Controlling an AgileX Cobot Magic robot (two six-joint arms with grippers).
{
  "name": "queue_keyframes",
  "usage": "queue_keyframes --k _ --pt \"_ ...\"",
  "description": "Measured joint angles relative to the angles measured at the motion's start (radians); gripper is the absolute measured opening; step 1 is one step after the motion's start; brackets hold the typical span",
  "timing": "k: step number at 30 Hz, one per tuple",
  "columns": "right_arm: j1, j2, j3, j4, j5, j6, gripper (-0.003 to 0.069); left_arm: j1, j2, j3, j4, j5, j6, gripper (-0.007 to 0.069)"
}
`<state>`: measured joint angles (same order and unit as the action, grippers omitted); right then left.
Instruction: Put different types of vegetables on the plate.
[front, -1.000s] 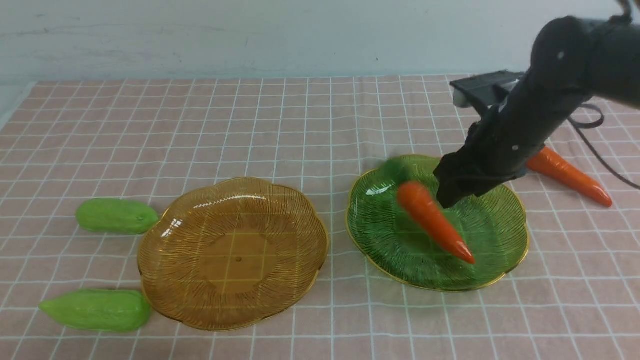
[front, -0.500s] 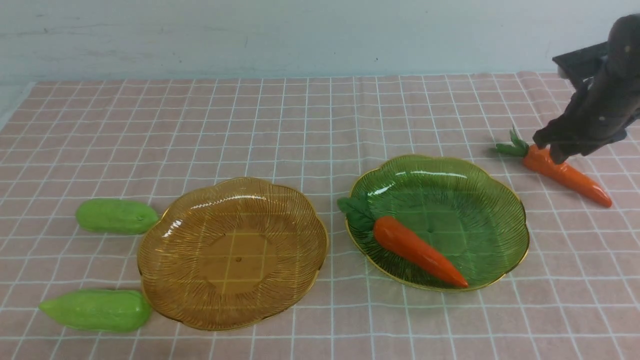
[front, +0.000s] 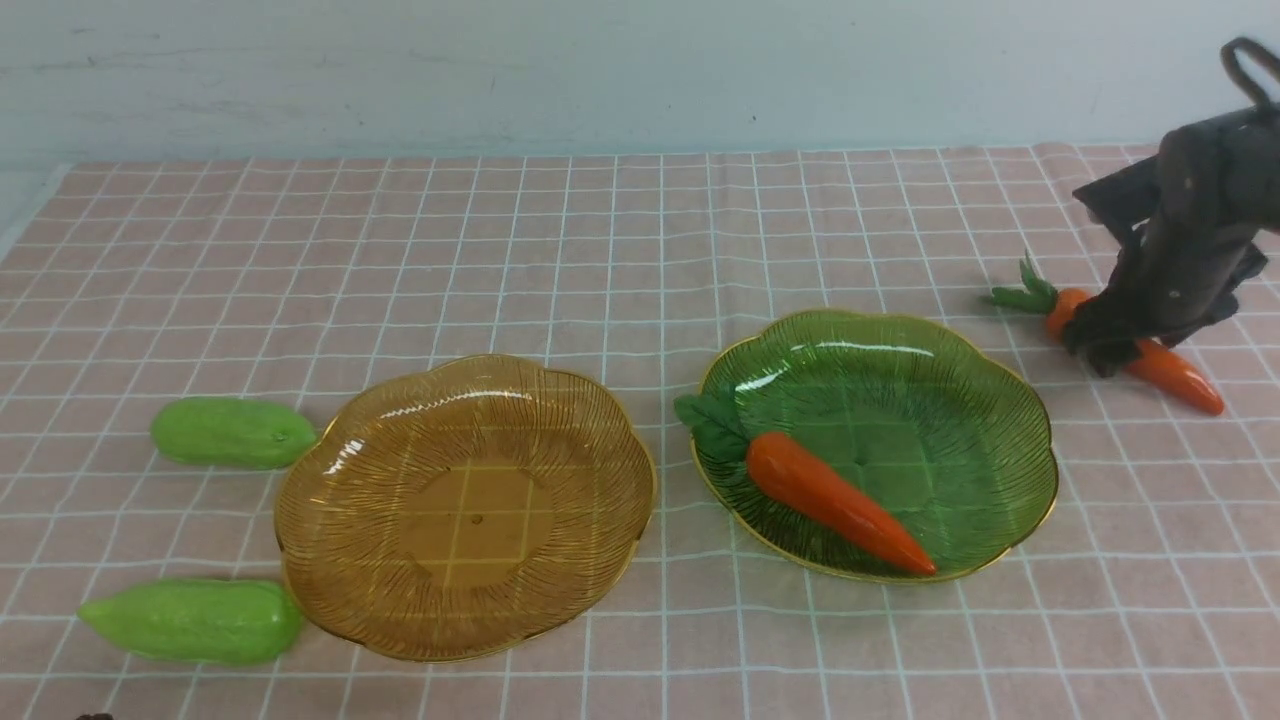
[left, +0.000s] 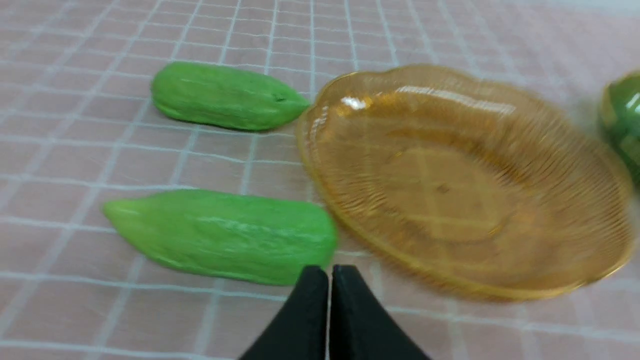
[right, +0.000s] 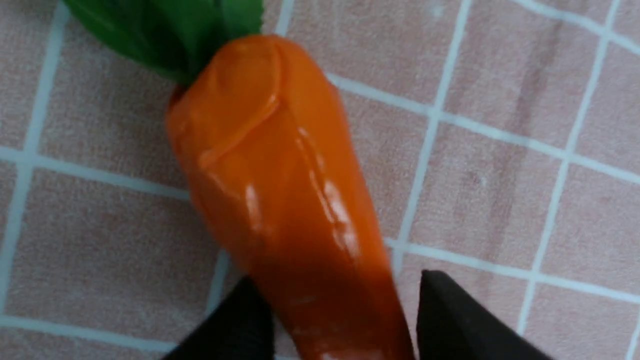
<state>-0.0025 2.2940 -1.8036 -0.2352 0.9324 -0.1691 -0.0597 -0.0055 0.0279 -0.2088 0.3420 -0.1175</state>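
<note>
Front view: one carrot (front: 1175, 375), on the cloth beyond the green plate (front: 1010, 480); right gripper (right: 345, 305) spread astride it, left gripper (left: 330, 272) pressed together. Probable fault: smooth, tapered body slipping tipward, from closing off-centre or too shallow.

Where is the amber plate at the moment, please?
In the front view, the amber plate lies left of the green plate, beside the two green gourds.

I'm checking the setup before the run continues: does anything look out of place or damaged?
Nothing looks damaged or spilled. Slightly askew: the carrot on the green plate pokes its leafy top past the rim.
</note>
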Motion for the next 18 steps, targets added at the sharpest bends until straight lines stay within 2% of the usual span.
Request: queue_keyframes --k 1,3,4,6,9,10,12,15,17,18 --pt "0.0 0.001 -0.001 0.009 0.005 -0.001 0.0396 0.0 0.0 0.0 -0.048 -0.008 -0.042 -0.0003" --pt "0.0 0.006 -0.018 0.034 0.033 -0.005 0.0253 0.0 0.0 0.0 -0.158 -0.025 -0.106 -0.0003" --pt "0.0 0.007 -0.028 0.043 0.049 -0.005 0.0227 0.0 0.0 0.0 -0.199 -0.029 -0.126 -0.0003" --pt "0.0 0.007 -0.072 0.066 0.111 -0.006 0.0239 0.0 0.0 0.0 -0.33 -0.078 -0.164 -0.0003" --pt "0.008 -0.014 -0.165 0.138 0.231 -0.012 0.0244 0.0 0.0 0.0 -0.385 -0.138 -0.165 -0.0003" --pt "0.017 -0.044 -0.224 0.248 0.276 -0.015 0.0244 0.0 0.0 0.0 -0.419 -0.192 -0.158 -0.0003" --pt "0.027 -0.079 -0.238 0.361 0.283 -0.005 0.0244 0.0 0.0 -0.005 -0.439 -0.244 -0.144 -0.0003" --pt "0.066 -0.13 -0.215 0.538 0.293 -0.01 0.0244 0.0 0.032 -0.095 -0.445 -0.223 -0.106 -0.0003" --pt "0.096 -0.138 -0.181 0.567 0.293 -0.019 0.0244 0.0 0.082 -0.172 -0.433 -0.176 -0.075 -0.0003" --pt "0.139 -0.139 -0.136 0.566 0.293 -0.02 0.0244 0.0 0.136 -0.244 -0.416 -0.104 -0.053 -0.0003"
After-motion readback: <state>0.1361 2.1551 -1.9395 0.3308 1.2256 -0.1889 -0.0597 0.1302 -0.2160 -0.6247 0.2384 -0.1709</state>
